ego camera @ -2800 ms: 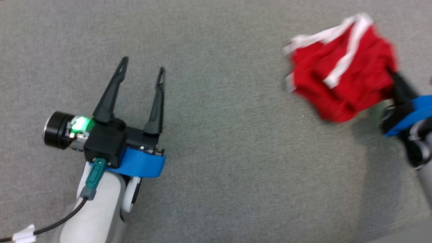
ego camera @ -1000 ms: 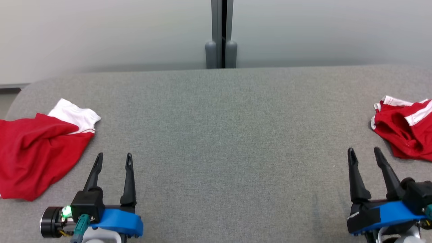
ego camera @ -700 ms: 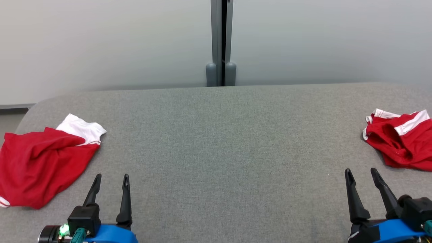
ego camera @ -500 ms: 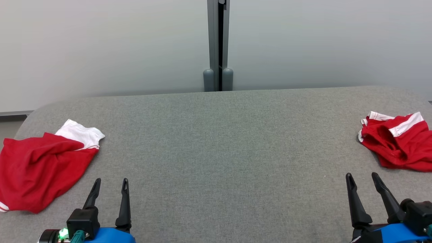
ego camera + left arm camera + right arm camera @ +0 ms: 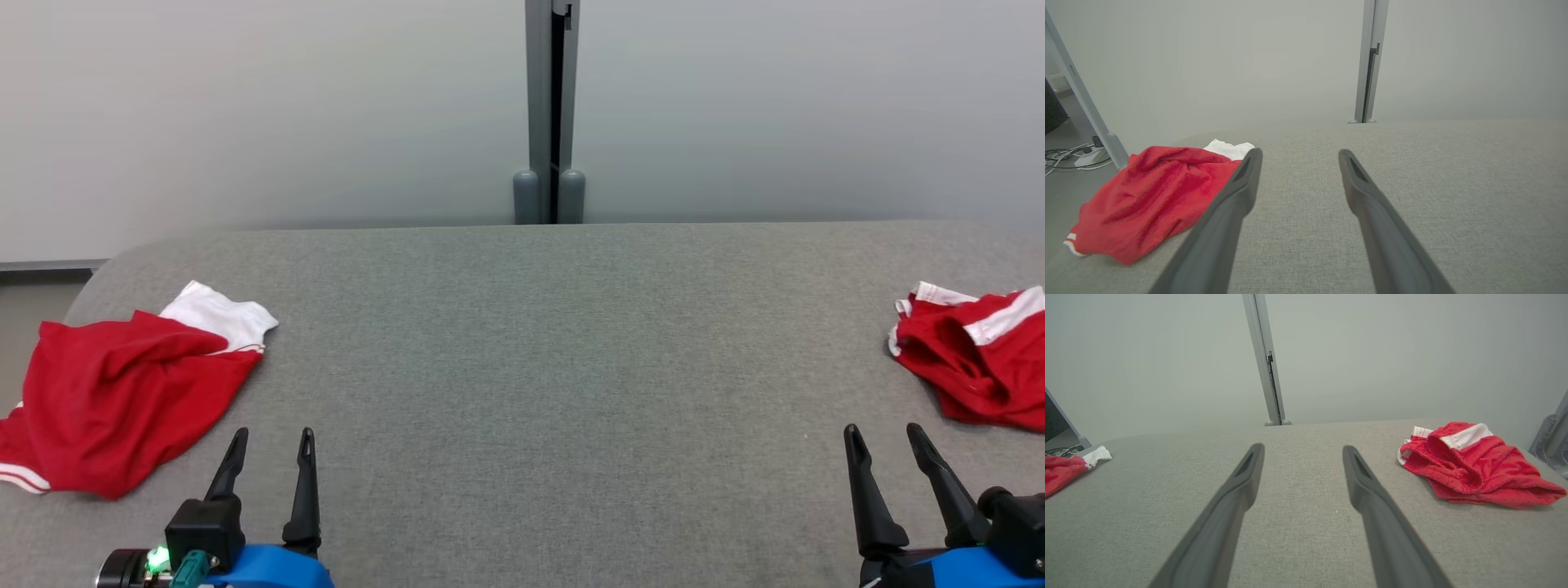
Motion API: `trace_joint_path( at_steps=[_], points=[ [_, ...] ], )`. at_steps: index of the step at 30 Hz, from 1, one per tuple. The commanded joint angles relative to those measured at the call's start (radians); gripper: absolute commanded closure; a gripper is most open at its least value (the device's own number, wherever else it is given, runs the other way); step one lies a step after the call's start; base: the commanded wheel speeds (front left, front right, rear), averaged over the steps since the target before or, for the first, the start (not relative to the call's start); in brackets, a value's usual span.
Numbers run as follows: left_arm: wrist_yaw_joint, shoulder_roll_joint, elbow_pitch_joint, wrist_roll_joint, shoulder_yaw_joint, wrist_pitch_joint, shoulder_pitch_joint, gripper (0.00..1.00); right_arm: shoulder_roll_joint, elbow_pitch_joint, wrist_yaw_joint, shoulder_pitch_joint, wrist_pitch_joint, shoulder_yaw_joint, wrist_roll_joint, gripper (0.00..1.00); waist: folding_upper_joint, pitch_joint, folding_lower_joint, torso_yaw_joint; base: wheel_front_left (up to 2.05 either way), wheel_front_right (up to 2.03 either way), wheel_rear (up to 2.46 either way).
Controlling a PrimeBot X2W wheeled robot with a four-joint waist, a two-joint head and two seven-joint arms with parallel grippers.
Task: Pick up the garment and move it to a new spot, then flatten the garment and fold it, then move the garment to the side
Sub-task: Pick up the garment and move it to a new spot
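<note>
Two red garments lie on the grey cloth-covered table [image 5: 531, 367]. A crumpled red and white garment [image 5: 122, 400] rests at the table's left end, to the left of my left gripper [image 5: 273, 434], which stands open and empty. The left wrist view shows that garment [image 5: 1151, 196] left of the gripper [image 5: 1300, 152]. A bunched red garment with white bands [image 5: 971, 367] lies at the right end, just beyond and right of my open, empty right gripper [image 5: 882, 430]. In the right wrist view it [image 5: 1474, 465] sits right of the gripper [image 5: 1303, 447], apart from the fingers.
A pale wall with a grey upright post [image 5: 553, 114] stands behind the table's far edge. The table's left end is rounded, with floor and cables [image 5: 1069, 155] beyond it. A wide bare stretch of table lies between the two garments.
The head camera has risen and swung, bringing the table's far edge and left end into view. The right gripper, earlier at the bunched red garment, now stands apart from it. Both grippers are now open.
</note>
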Motion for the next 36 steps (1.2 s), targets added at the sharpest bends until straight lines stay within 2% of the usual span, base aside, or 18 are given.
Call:
trace_joint_path(
  at_steps=[1,15,21,29,36],
  points=[
    [-0.003,0.002,0.002,-0.003,0.001,-0.005,-0.021,0.00,0.001,-0.008,0.000,0.014,0.001,-0.002,-0.002,0.00,0.0000,0.009,0.0001,0.018,0.00,0.00,0.00],
    [-0.004,-0.044,0.026,-0.012,0.033,-0.031,-0.133,0.00,-0.002,-0.121,0.000,-0.063,0.041,0.059,-0.049,0.00,0.0000,0.117,0.0001,0.282,0.00,0.00,0.00],
    [-0.004,-0.076,-0.009,0.005,0.088,-0.031,-0.148,0.00,-0.017,-0.162,0.000,-0.095,0.065,0.094,-0.062,0.00,0.0000,0.166,0.0001,0.357,0.00,0.00,0.00],
    [-0.031,-0.128,-0.005,0.043,0.155,-0.031,-0.227,0.00,-0.051,-0.221,0.000,-0.147,0.110,0.114,-0.071,0.00,0.0000,0.291,0.0001,0.373,0.00,0.00,0.00],
    [-0.094,-0.154,0.201,0.032,0.185,-0.030,-0.405,0.00,-0.096,-0.266,0.000,-0.210,0.142,0.118,-0.071,0.00,0.0000,0.444,0.0001,0.325,0.00,0.00,0.00]
  ],
)
